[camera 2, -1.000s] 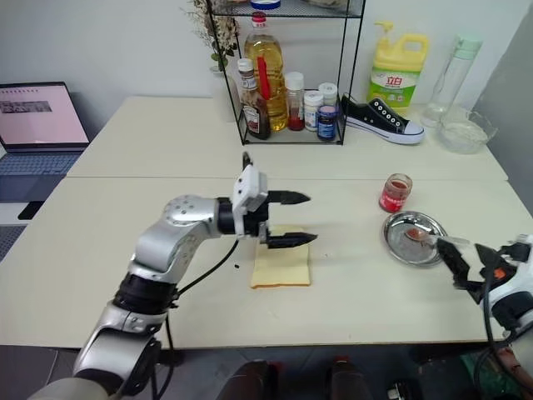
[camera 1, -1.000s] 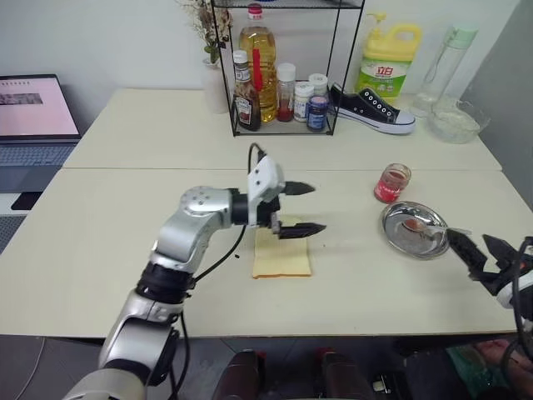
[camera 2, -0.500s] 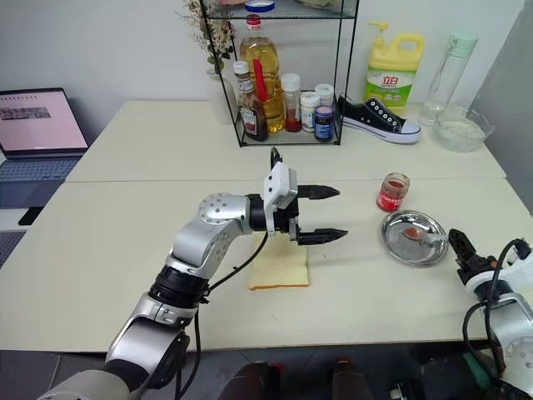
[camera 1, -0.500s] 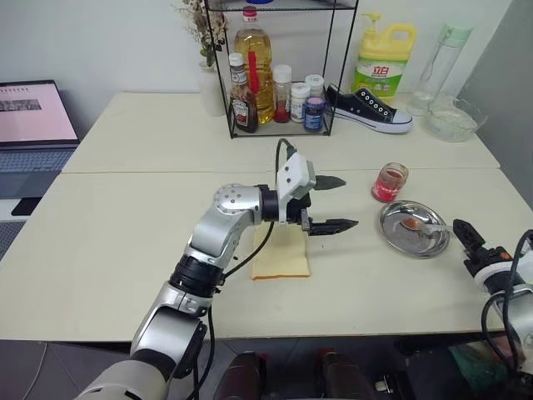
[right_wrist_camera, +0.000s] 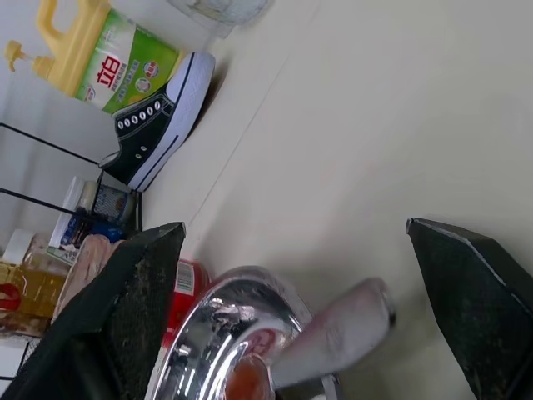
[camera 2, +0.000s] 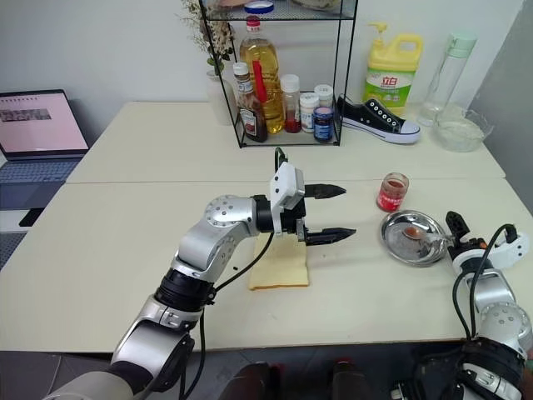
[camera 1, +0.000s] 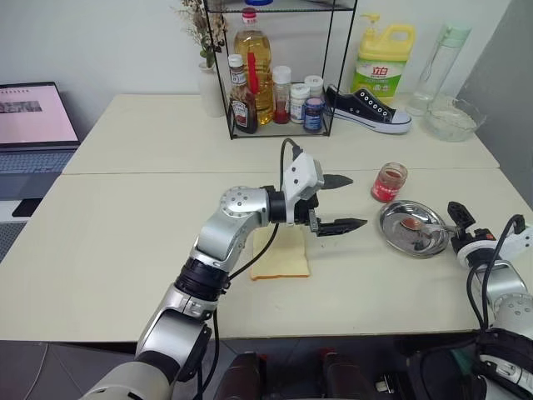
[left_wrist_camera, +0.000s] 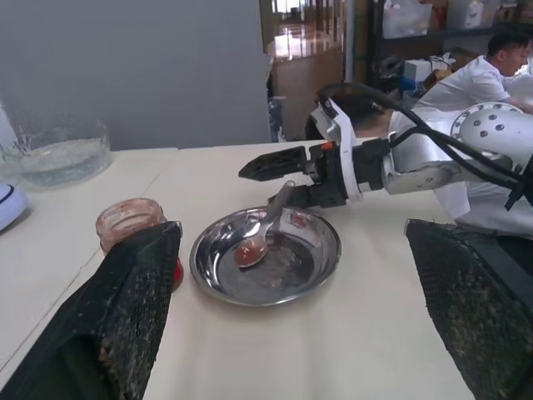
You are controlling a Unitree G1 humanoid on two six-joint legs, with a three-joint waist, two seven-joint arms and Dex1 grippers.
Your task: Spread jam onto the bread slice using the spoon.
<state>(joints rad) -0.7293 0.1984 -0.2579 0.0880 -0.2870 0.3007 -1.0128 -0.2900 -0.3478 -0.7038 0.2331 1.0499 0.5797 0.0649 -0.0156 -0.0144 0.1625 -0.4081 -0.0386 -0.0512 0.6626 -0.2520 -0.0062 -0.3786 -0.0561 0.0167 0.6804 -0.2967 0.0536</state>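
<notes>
The spoon (camera 1: 423,227) lies at the right of the left eye view, its red-stained bowl resting inside the round steel dish (camera 1: 398,239) and its handle running out over the dish's right rim toward the right gripper (camera 1: 460,222). It is a slim clear plastic utensil: judged light, rigid and smooth, so it is likely to slip or pivot if pinched off-centre. The bowl carries jam and is sticky; the handle is the part to grasp, preferably near its free end where it clears the rim. The left wrist view shows the right gripper with its fingers spread wide, level with the handle and straddling or just short of it; contact cannot be confirmed. Nothing is held.

The jam jar (camera 1: 391,182) stands just beyond the dish, toward the upper right of centre. It is glass, hence fragile and prone to tipping if struck.

The bread slice (camera 1: 281,256) lies flat at the centre of the frame, partly under the left gripper (camera 1: 343,202). It is judged soft, light and easily dragged or torn under spoon pressure. The left gripper hangs above the table with its two fingers wide apart, pointing toward the dish and gripping nothing.

Judgement: the step in hand is taking up the spoon; no jam shows on the slice yet.
</notes>
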